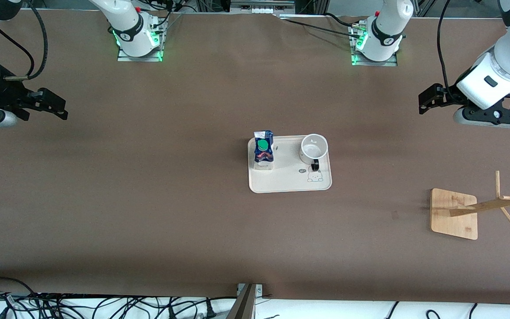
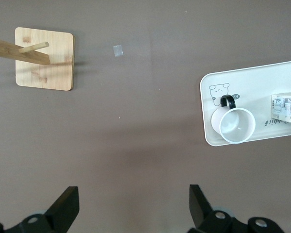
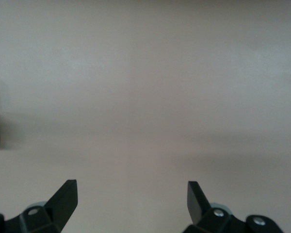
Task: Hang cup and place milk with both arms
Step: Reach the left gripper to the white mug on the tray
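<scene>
The white cup point(image 1: 314, 149) with a black handle stands upright on a cream tray point(image 1: 290, 179) at the table's middle. The milk carton point(image 1: 263, 149), blue with a green cap, stands on the same tray toward the right arm's end. In the left wrist view the cup point(image 2: 236, 126) and part of the milk point(image 2: 285, 108) show on the tray point(image 2: 254, 80). My left gripper point(image 1: 427, 101) hangs open and empty over bare table at the left arm's end; it shows open in the left wrist view point(image 2: 134, 204). My right gripper point(image 1: 56, 106) hangs open and empty over bare table at the right arm's end point(image 3: 132, 201).
A wooden cup stand point(image 1: 454, 213) with pegs sits nearer the front camera at the left arm's end; it also shows in the left wrist view point(image 2: 44, 59). A small clear scrap point(image 2: 118, 50) lies on the brown table beside it. Cables run along the front edge.
</scene>
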